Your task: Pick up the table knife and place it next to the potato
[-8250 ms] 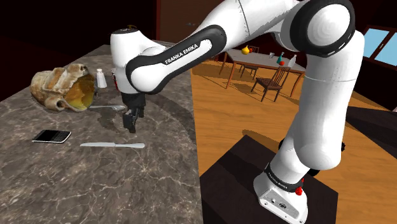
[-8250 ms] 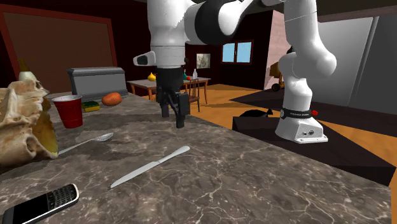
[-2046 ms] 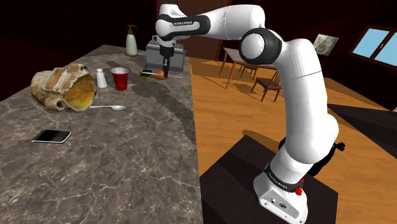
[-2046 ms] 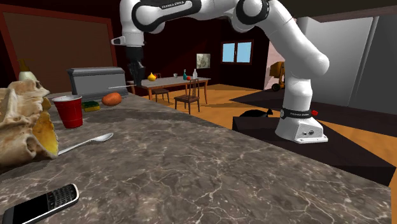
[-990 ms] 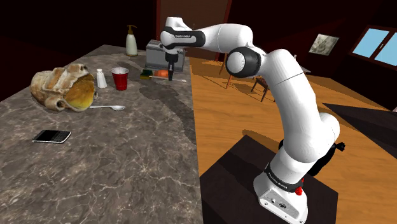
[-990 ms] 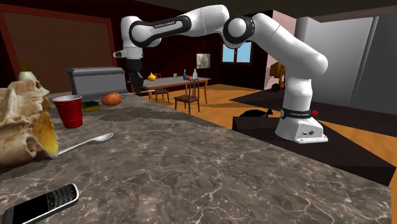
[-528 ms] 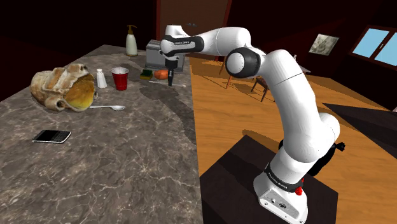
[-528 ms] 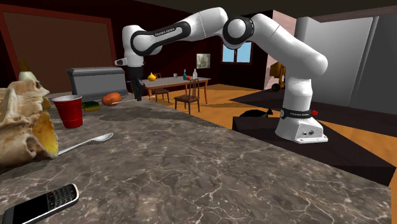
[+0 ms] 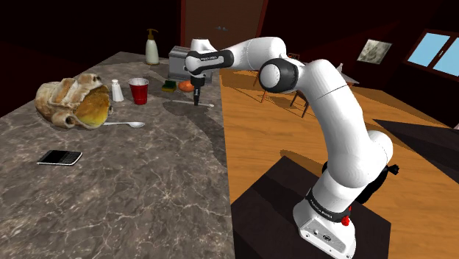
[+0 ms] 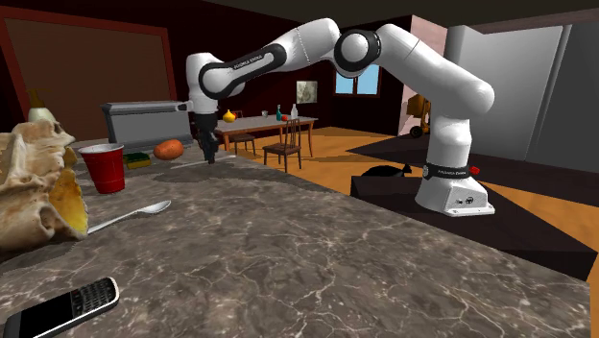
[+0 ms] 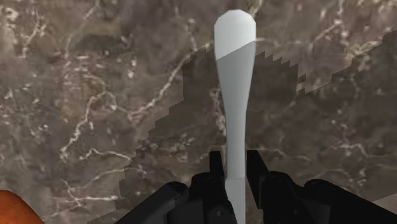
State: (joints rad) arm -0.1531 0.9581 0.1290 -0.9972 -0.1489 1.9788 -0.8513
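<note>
Lowered gripper (image 9: 196,101) clasps knife (image 11: 234,108) close over marbled counter (image 9: 147,191) — wooden floor (image 9: 265,140) beyond.

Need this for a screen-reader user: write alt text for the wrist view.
The black gripper clasps a pale grey table knife between its fingers, the knife's rounded end reaching away from the hand over a dark brown marbled countertop. The edge of an orange potato shows off to one side of the gripper.

The pale grey table knife (image 11: 235,95) is clamped between my jaws, rounded end pointing away, low over the marbled bench (image 9: 147,184). The orange-brown potato (image 9: 187,85) lies near it on the bench.
</note>
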